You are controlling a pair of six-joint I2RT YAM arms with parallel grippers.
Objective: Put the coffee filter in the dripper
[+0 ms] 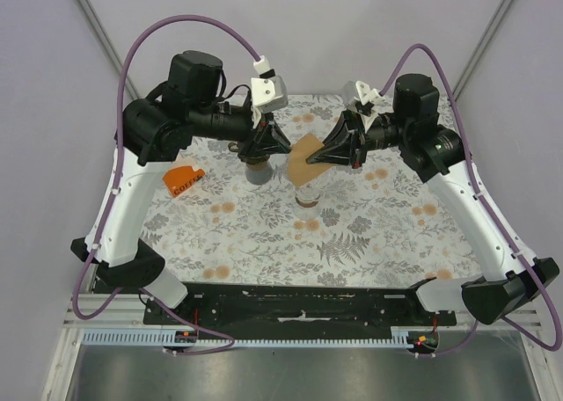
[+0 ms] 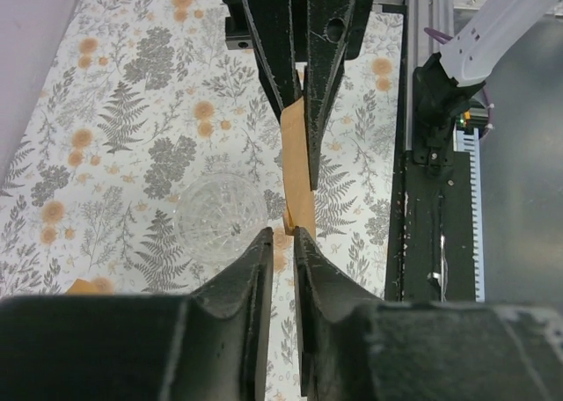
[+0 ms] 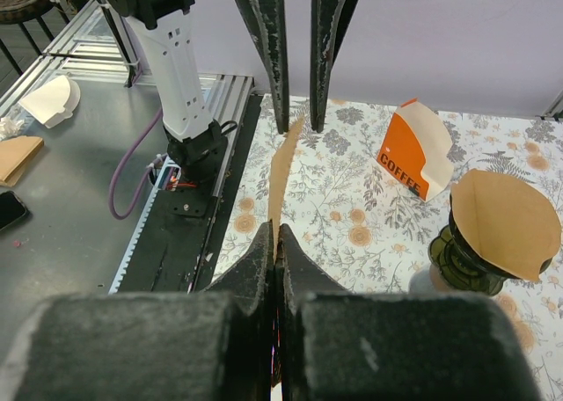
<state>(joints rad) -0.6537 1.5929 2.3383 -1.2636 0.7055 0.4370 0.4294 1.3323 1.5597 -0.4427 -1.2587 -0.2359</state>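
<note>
R gripper (image 3: 278,238) clamped shut on one edge of brown paper coffee filter (image 2: 299,172), held edge-up in mid-air over floral cloth (image 1: 369,234). L gripper (image 2: 283,243) facing it from opp. side, jaws only slightly apart, filter's other corner at the gap; can't tell if pads touch paper. Clear glass dripper (image 2: 220,218) on cloth below filter, apart from it. Dark green dripper (image 3: 457,256) nearby w/ second filter (image 3: 506,221) seated in it. Orange COFFEE box (image 3: 412,155) off to the left.
</note>
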